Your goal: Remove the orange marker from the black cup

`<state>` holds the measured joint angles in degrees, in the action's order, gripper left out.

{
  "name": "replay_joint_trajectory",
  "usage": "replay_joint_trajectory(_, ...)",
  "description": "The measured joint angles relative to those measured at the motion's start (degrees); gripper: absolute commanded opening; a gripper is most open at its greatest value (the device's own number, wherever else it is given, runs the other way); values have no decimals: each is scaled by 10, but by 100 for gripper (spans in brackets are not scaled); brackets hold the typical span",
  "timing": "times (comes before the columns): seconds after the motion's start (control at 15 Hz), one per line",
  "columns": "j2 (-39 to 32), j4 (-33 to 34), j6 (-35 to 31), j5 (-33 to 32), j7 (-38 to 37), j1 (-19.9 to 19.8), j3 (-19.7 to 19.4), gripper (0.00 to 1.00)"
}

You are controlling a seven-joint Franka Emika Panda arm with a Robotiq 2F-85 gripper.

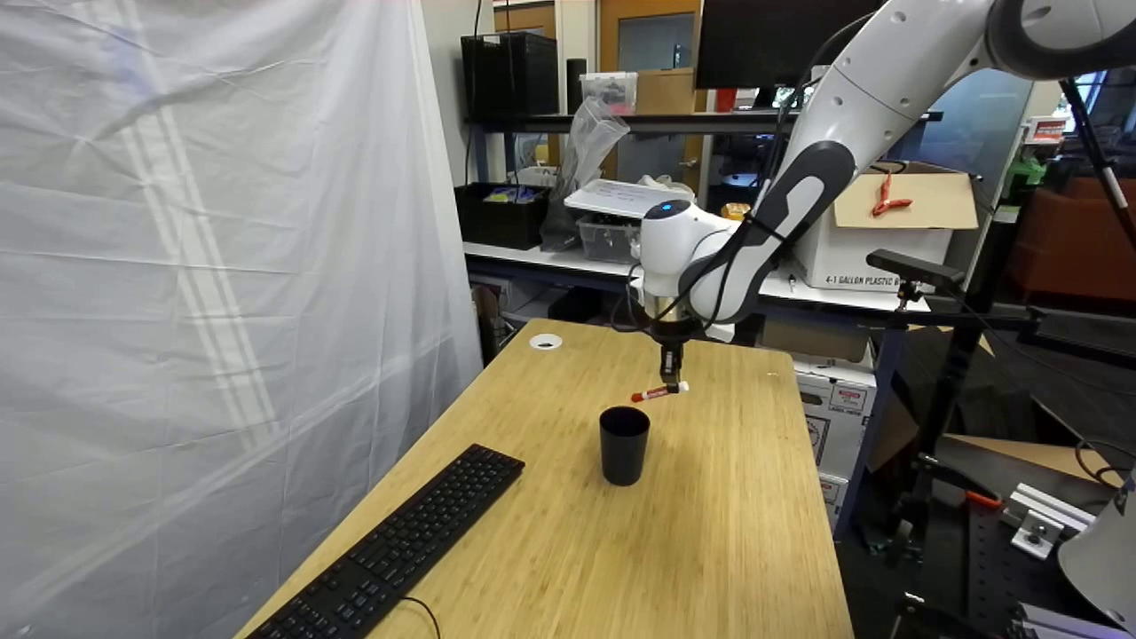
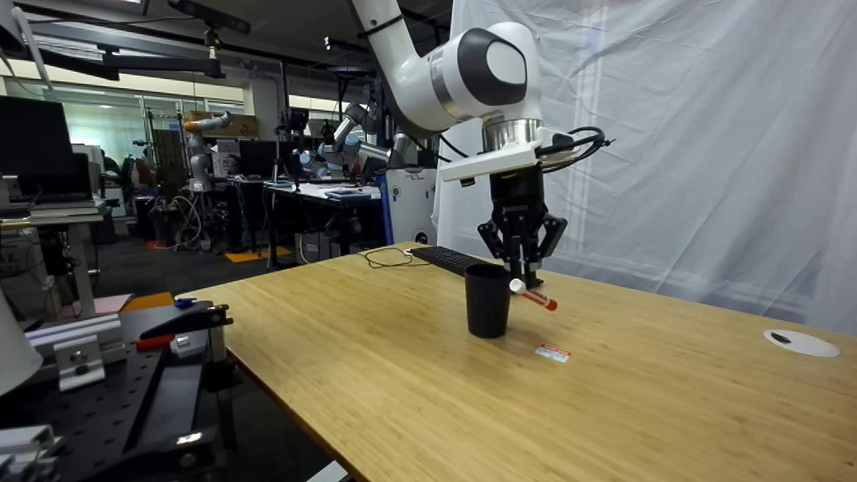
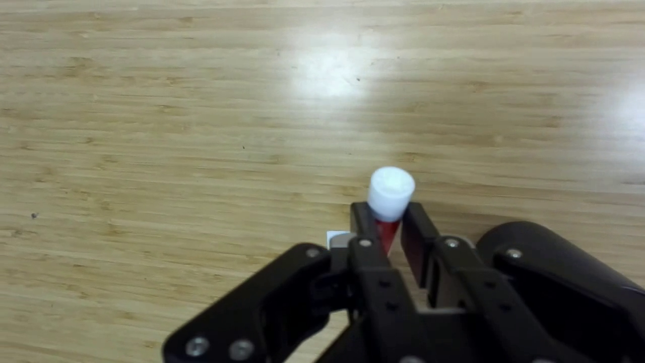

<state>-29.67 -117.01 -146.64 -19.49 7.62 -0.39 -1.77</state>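
Note:
The orange marker (image 1: 650,394) is a short red-orange stick with a white end. It is held tilted in the air, outside the cup, and also shows in an exterior view (image 2: 537,298). In the wrist view its white end (image 3: 391,194) sticks out just beyond my fingertips. My gripper (image 3: 387,218) is shut on the marker near that white end; it shows in both exterior views (image 1: 672,385) (image 2: 525,284). The black cup (image 1: 624,451) stands upright on the table, close beside the gripper (image 2: 487,302). In the wrist view a dark rounded part of the cup (image 3: 529,233) appears at right, partly behind a finger link.
A black keyboard (image 1: 404,541) lies along one table edge near the white curtain (image 1: 222,266). A small red and white card (image 2: 553,353) lies on the table (image 2: 415,375) near the cup. A white round cable-hole cover (image 1: 546,342) is at the far end.

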Motion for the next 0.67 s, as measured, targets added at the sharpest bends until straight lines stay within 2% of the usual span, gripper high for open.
replay_joint_trajectory(0.33, -27, -12, -67, 0, -52, 4, -8, 5)
replay_joint_trajectory(0.67, -41, -14, -100, 0, -79, 12, -17, 5)
